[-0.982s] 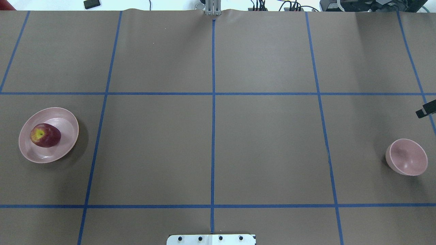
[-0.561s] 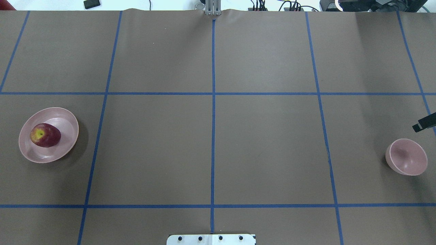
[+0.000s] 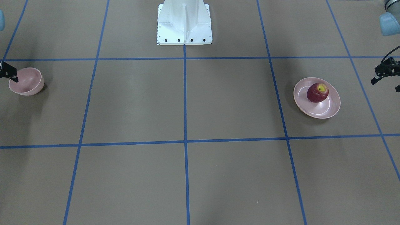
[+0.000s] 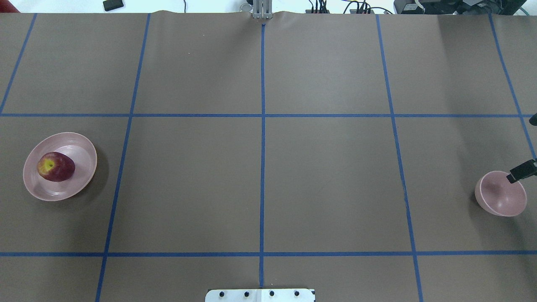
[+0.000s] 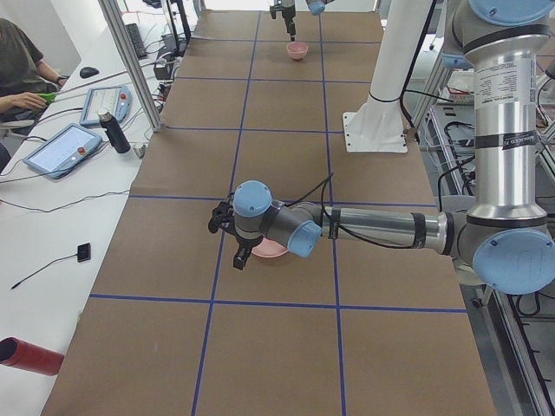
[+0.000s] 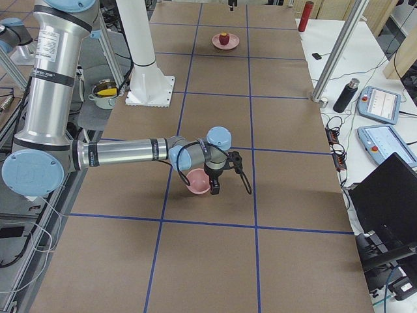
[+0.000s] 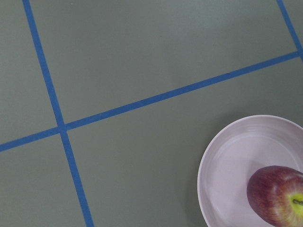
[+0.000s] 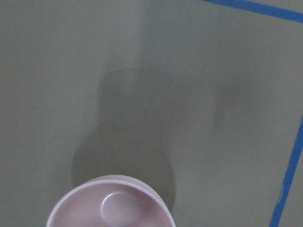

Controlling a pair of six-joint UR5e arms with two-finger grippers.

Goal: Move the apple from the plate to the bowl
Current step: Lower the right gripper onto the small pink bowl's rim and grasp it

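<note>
Red apple [image 3: 317, 92] sits on the plate [image 3: 331, 109], well apart from the bowl [image 3: 28, 87]. Your left gripper [image 3: 385, 84] hangs open nearby; the right gripper [image 4: 522, 171] shows too little to tell. Pinch off-centre and the apple could roll away.

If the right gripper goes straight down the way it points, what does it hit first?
Likely the bowl at its far rim, else the table just beside it; depth is unclear.

apple [image 4: 56, 167]: dark red, yellow patch | plate [image 4: 85, 161]: pale pink, faint white ring | bowl [image 4: 500, 193]: pale pink | worktop [image 4: 327, 180]: brown, blue tape grid
</note>
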